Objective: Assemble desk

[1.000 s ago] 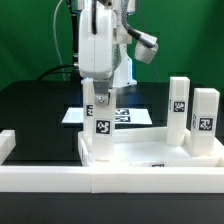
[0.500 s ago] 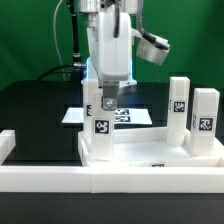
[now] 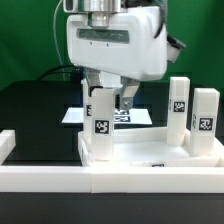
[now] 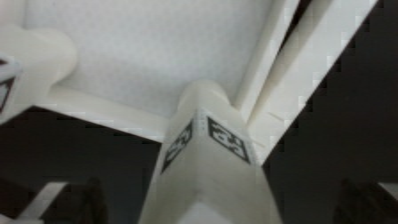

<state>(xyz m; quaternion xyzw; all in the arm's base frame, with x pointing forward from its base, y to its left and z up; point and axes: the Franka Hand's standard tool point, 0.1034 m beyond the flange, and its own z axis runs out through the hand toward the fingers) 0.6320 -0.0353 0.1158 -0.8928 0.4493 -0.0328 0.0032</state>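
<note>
The desk's white tabletop panel [image 3: 150, 150] lies rim up against the front rail. Two square legs [image 3: 100, 125] with tags stand upright in the panel's corners at the exterior view's left. Two more legs [image 3: 178, 108] [image 3: 205, 118] stand at the right end. My gripper [image 3: 108, 95] hangs over one of the left legs, open, with a finger on either side of the leg's top and a gap on both sides. In the wrist view the leg [image 4: 214, 150] rises between the dark fingers [image 4: 63, 200], with the tabletop's floor [image 4: 160, 60] behind it.
A long low white rail [image 3: 110, 182] runs along the front and a short piece [image 3: 8, 145] stands at the exterior view's left. The marker board [image 3: 135, 116] lies on the black table behind the tabletop. A black cable hangs at the back left.
The jaws have opened and let go of one of the left legs, which stays upright in the corner. The hand has turned about its axis above the leg.
</note>
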